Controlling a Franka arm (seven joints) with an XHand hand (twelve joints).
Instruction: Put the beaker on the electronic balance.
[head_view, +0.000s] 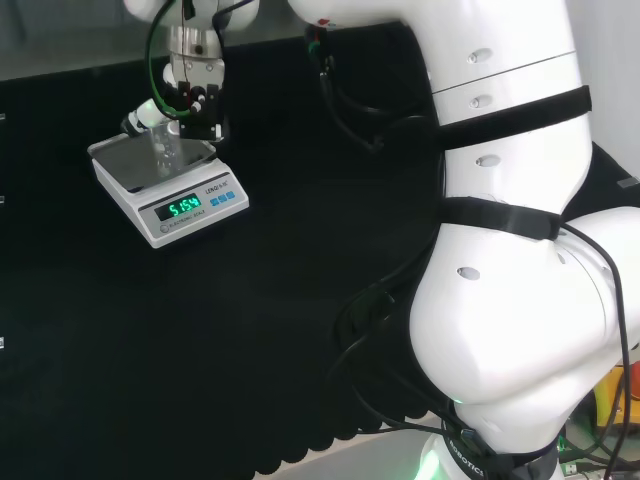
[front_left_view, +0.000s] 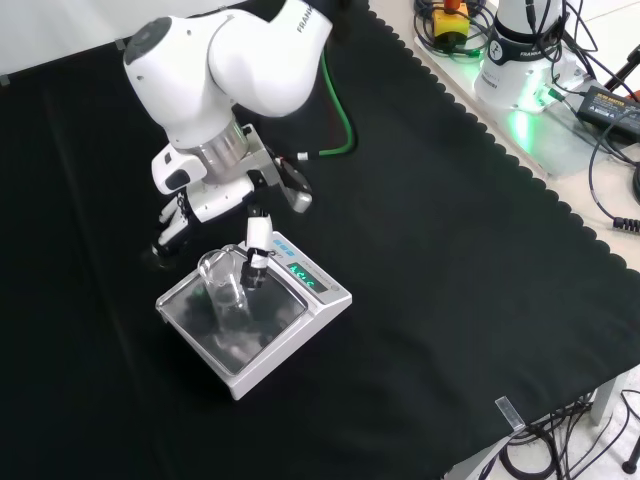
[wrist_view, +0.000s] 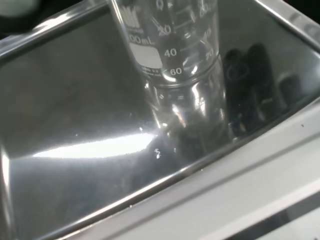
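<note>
A clear glass beaker stands upright on the shiny steel pan of the white electronic balance, whose green display is lit. In the head view the beaker is on the pan of the balance, right under the hand. From the front, the hand hovers just behind and above the beaker; one straight finger reaches down beside the rim, and the other fingers stay apart to the left. The wrist view has the beaker with printed scale marks resting on the pan, free of fingers.
Black cloth covers the bench around the balance. The arm's big white links fill the head view's right. Cables and a power unit lie past the cloth's scalloped edge at the front view's right.
</note>
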